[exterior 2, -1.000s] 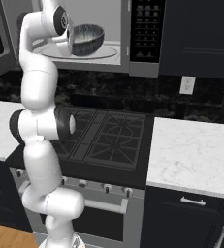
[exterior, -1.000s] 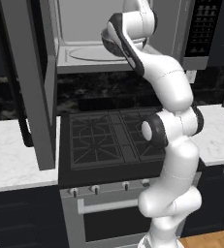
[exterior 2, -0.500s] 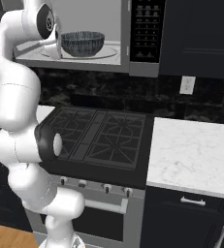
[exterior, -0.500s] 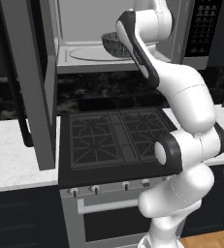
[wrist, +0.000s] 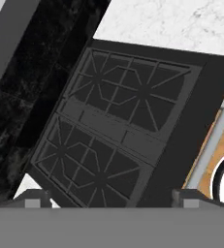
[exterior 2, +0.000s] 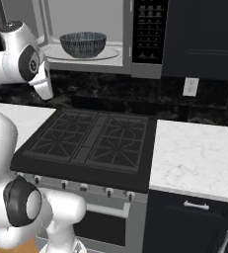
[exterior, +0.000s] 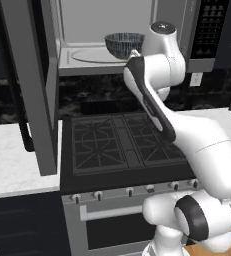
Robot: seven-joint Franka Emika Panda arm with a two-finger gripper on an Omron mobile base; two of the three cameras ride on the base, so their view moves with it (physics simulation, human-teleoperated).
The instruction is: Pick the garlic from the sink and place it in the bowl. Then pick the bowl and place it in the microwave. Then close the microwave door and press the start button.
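Comparing with half a second ago: the arm has swung out of the microwave (exterior: pixel 137 35) cavity and folded down in front of it, upper link now crossing the stove (exterior 2: pixel 91 143). Microwave door (exterior: pixel 29 85) unchanged, standing wide open at the left, edge toward the left base camera, handle hanging over the white worktop (exterior: pixel 12 155). Bowl (exterior 2: pixel 83 43) stays behind on the glass turntable inside the cavity, upright, free of the arm. Garlic: cannot be made out from either base view; presumably inside the bowl, hidden by its rim.

Claw (wrist: pixel 111 196): both tips show at the bottom of the hand view, set wide apart, nothing between them; camera looks down on the stove grates.

Judgement: placing of the bowl is finished. Next step is the door, then the start button on the black panel (exterior 2: pixel 147 29).
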